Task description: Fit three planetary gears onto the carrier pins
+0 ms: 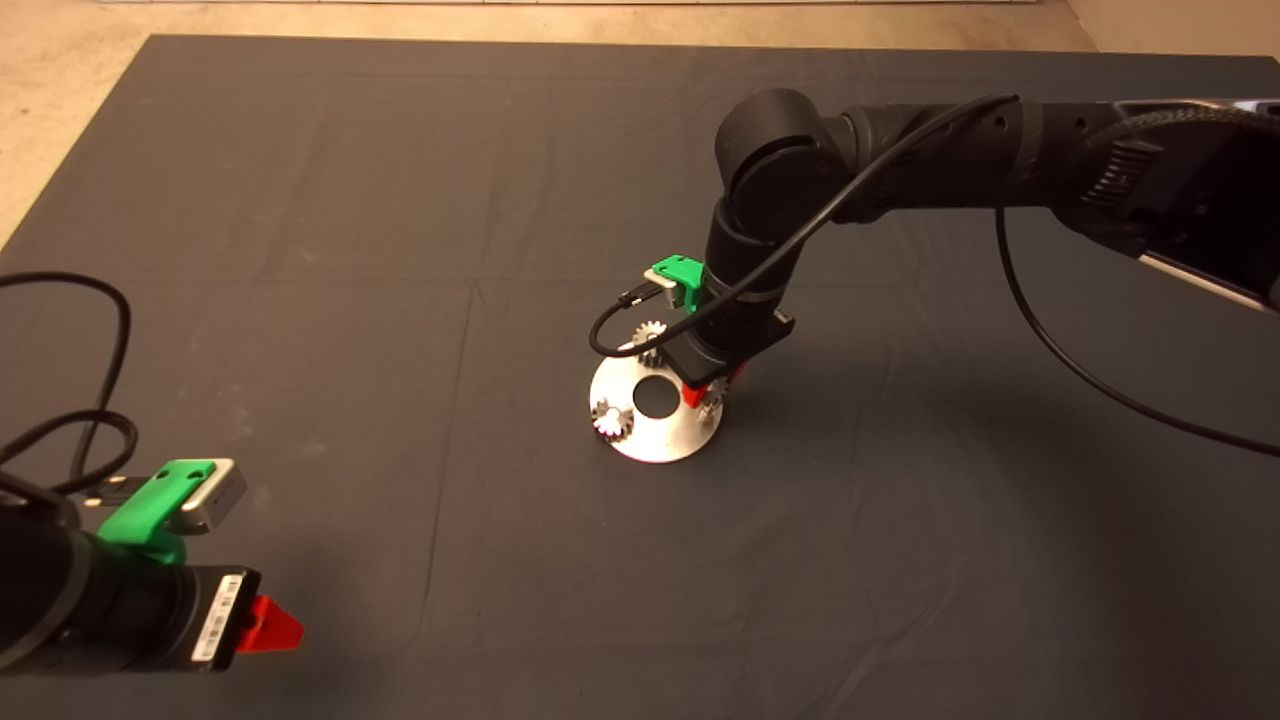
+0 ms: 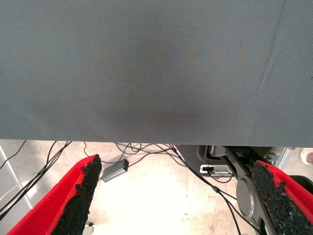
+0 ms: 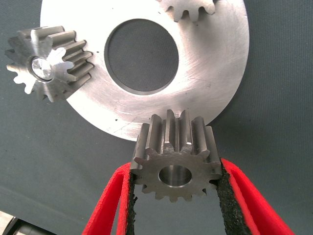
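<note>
Left claw [image 1: 270, 628]: parked at near-left edge of table [image 1: 400, 250], fingers [image 2: 78, 196] spread wide, empty. 
Right claw [image 3: 176, 196]: clamped on third gear [image 3: 176, 156], bore empty, held over right rim of carrier disc [image 3: 215, 73]. Third pin hidden under gear. 
Further on: second gear [image 3: 49, 63] seated, pin tip visible in bore; first gear [image 3: 188, 9] at far rim, apparently seated. 
Status: two of three fitted; last gear to lower onto pin.

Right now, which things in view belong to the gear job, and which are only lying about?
Job:
- disc
- two gears on the disc
- third gear, held by right hand

Lying about:
- left hand, parked at the mat's edge
- floor cables
</note>
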### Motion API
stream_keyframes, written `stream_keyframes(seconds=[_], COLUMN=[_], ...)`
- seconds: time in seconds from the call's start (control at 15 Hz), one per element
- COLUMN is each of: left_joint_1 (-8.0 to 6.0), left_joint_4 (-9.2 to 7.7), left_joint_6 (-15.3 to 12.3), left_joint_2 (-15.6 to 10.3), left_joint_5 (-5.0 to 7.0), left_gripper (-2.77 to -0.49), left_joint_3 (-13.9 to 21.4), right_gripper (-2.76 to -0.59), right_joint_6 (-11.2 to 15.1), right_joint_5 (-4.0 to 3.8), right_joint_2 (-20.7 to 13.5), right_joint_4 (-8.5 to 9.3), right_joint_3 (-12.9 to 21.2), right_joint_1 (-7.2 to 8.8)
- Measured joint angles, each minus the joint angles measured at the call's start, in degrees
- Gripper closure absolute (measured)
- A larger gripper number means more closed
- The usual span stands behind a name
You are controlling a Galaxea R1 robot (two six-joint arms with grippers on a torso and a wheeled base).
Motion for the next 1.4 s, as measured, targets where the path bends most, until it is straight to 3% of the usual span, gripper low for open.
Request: stream_keyframes(seconds=[0.87,1.4], left_joint_1=[0.00,0.00], left_joint_4=[0.00,0.00], left_joint_6=[0.06,0.33], left_joint_2=[-1.26,-1.90], left_joint_5=[-0.01,-0.01], left_gripper=[-2.19,-2.19], left_joint_3=[0.00,0.00], right_gripper=[-0.95,-0.95], right_joint_6=[0.02,0.00], right_joint_5=[-0.11,-0.06], right_joint_2=[-1.65,-1.71], right_joint_4=[0.00,-0.11], right_joint_3=[1.49,1.51], right_joint_1=[-0.09,-0.99])
